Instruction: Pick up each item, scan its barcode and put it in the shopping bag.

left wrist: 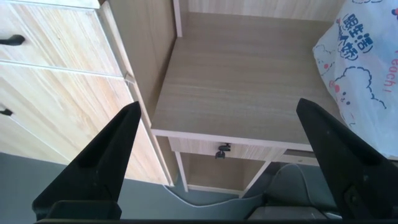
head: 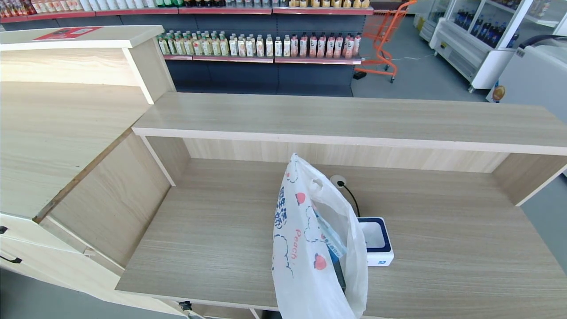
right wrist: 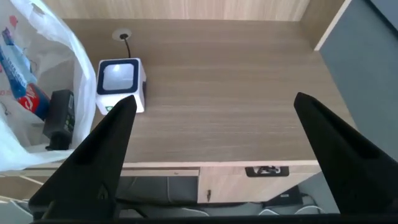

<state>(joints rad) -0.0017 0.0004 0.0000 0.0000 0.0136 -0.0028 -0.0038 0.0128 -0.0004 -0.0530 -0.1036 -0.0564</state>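
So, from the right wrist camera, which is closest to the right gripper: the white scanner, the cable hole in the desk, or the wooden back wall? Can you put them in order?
1. Scanner: nearest the right gripper, standing on the desk toward its front.
2. Cable hole: in the desk behind the scanner.
3. Back wall: farthest, along the desk's far edge.

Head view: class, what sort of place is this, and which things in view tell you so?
Most likely a shop's checkout: shelves of bottled drinks behind, an orange trolley in the aisle, and a barcode scanner on the counter beside a shopping bag holding items.
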